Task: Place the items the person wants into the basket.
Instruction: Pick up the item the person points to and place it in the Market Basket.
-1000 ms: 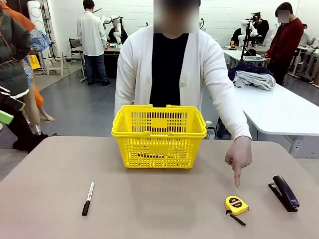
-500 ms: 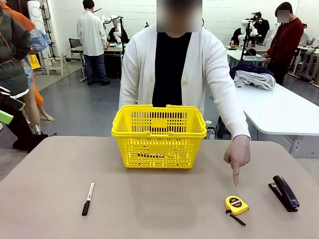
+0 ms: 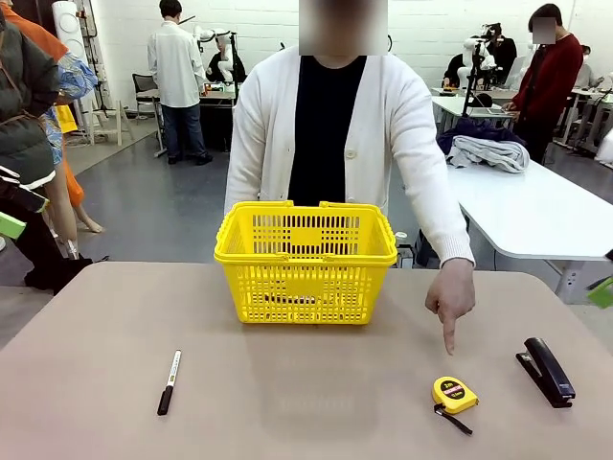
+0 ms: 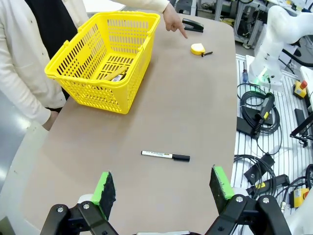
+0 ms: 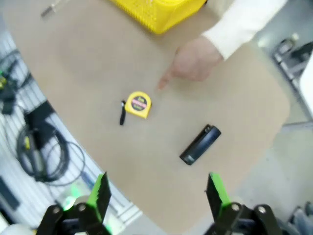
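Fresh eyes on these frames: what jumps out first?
The big yellow basket stands at the far middle of the table, right in front of the person. The person's hand points a finger down at the round yellow tape measure near the right front. A black stapler lies just right of it, and a white marker lies alone at the left front.
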{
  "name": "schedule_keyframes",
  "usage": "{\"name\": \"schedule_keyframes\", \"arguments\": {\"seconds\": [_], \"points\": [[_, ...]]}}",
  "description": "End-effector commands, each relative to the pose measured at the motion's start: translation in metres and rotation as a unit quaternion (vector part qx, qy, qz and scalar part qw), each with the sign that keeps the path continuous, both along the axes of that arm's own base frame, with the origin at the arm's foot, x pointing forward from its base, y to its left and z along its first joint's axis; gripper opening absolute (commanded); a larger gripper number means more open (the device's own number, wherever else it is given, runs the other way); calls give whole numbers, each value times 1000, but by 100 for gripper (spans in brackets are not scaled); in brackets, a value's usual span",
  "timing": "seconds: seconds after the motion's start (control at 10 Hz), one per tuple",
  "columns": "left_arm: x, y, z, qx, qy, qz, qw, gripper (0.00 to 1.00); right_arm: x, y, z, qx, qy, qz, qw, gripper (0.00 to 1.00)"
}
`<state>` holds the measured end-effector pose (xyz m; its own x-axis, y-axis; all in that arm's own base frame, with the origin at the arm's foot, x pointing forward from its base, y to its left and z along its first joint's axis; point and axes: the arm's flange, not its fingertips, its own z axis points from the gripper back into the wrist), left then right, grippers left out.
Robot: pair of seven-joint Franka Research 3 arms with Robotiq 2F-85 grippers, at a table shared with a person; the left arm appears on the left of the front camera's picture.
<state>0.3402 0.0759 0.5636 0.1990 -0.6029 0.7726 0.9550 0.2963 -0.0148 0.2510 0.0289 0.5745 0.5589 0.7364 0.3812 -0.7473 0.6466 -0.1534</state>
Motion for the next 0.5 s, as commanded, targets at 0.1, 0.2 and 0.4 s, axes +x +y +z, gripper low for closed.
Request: {"name": "schedule_keyframes", "arguments": {"seconds": [0.1, 0.2, 0.4], "points": [[0, 2, 0, -9, -6, -5, 1000, 100, 13, 35, -78, -60, 43, 23, 997, 100], [0, 2, 0, -9, -6, -5, 1000, 100, 14, 44, -95, -63, 62, 39, 995, 100], [0, 2, 0, -9, -6, -5, 1000, 100, 22, 54, -123, -65, 86, 53, 993, 100]]}}
